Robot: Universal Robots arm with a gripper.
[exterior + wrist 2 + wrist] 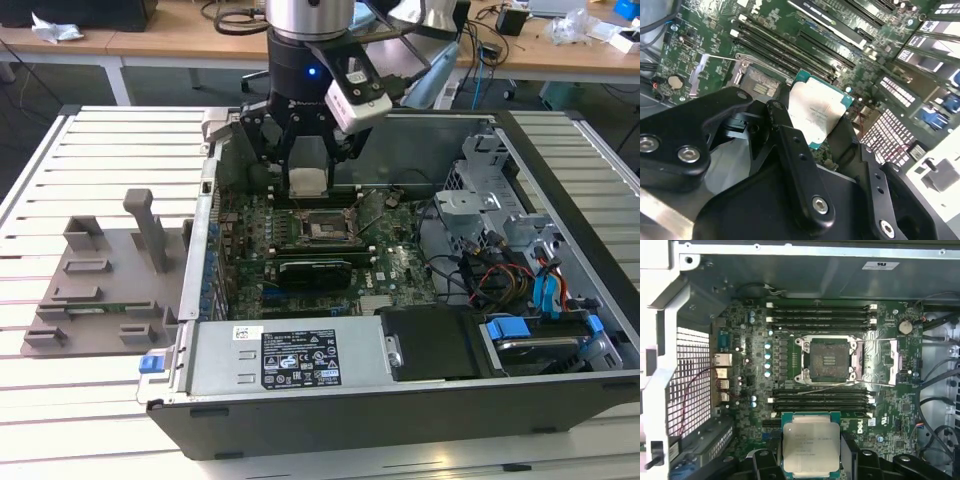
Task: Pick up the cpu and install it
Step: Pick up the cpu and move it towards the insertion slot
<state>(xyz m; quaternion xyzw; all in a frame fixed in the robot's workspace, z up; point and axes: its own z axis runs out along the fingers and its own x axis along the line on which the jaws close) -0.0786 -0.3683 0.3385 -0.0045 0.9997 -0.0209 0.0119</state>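
The hand (306, 178) clasps the cpu (811, 447) by opposite edges above the motherboard (790, 390), just on the far side of the open socket (829, 360) in the exterior view. Brought down off-centre or tilted, it could bend the socket's contacts or slip free.

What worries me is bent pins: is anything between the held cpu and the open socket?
Nothing visible. The gripper holds the cpu above the motherboard; the socket lies uncovered, its load plate swung aside.
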